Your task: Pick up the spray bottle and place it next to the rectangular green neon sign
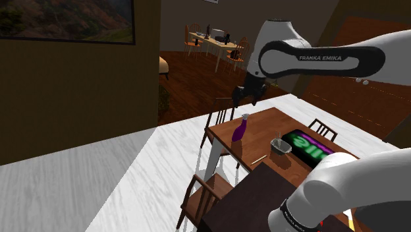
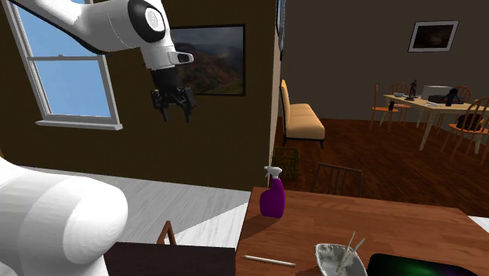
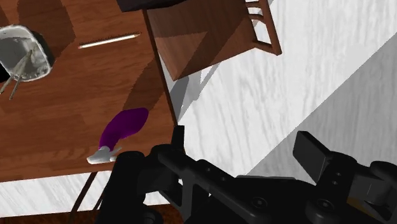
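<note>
A purple spray bottle [image 1: 240,128] [image 2: 272,197] with a pale trigger head stands upright near the corner of the brown wooden table [image 1: 263,128] [image 2: 376,223]. The rectangular green neon sign [image 1: 307,145] [image 2: 415,266] lies flat further along the same table, beyond a bowl. My black gripper [image 1: 236,97] [image 2: 175,110] hangs open and empty well above the table, off to the side of the bottle. In the wrist view the bottle [image 3: 122,130] lies beyond the fingers [image 3: 312,151], just past one fingertip and not between them.
A grey bowl [image 1: 281,145] [image 2: 337,257] [image 3: 25,54] holding thin utensils sits between bottle and sign. A pale stick [image 1: 259,159] [image 2: 269,260] [image 3: 108,41] lies near the table's edge. Wooden chairs [image 1: 204,194] [image 2: 337,179] stand around the table. The white floor [image 3: 305,70] lies beside it.
</note>
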